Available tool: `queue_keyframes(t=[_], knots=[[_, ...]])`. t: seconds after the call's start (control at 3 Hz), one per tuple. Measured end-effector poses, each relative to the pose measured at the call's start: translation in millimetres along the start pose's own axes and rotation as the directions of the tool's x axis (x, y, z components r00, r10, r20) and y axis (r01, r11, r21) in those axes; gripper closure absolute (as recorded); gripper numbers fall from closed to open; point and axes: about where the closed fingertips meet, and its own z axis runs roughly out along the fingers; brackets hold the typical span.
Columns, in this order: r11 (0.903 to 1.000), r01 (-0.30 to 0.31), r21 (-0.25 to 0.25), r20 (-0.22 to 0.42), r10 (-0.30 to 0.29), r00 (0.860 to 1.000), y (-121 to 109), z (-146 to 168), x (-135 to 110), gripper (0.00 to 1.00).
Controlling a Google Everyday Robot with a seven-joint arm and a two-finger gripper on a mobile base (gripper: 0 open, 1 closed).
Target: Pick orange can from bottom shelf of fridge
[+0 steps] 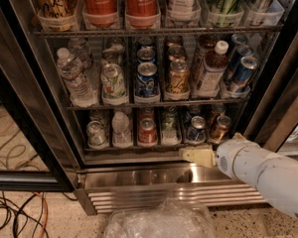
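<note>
The orange can [221, 128] stands upright at the right end of the bottom shelf [139, 147] of the fridge [35, 113]. It has coppery sides and a silver top. The fridge door is open. My gripper [194, 155] is at the end of the white arm [268, 175], which reaches in from the lower right. The gripper points left, just below and in front of the shelf's front edge, a little left of and below the orange can. It holds nothing that I can see.
On the bottom shelf, to the left of the orange can, stand a blue can [196, 129], a red can [147, 132], a small water bottle [121, 129] and a silver can [95, 134]. The stainless vented base [154, 190] lies below. A clear plastic bag [159, 222] and cables [15, 212] lie on the floor.
</note>
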Motion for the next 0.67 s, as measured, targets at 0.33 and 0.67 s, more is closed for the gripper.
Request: queue_keyframes(t=[0.33, 0.67], knots=[[0.9984, -0.054, 0.017, 0.046, 0.053, 0.998, -4.8, 18.6, 15.1, 0.00], [0.9935, -0.102, 0.051, 0.118, 0.096, 0.988, -17.9, 44.4, 27.6, 0.00]])
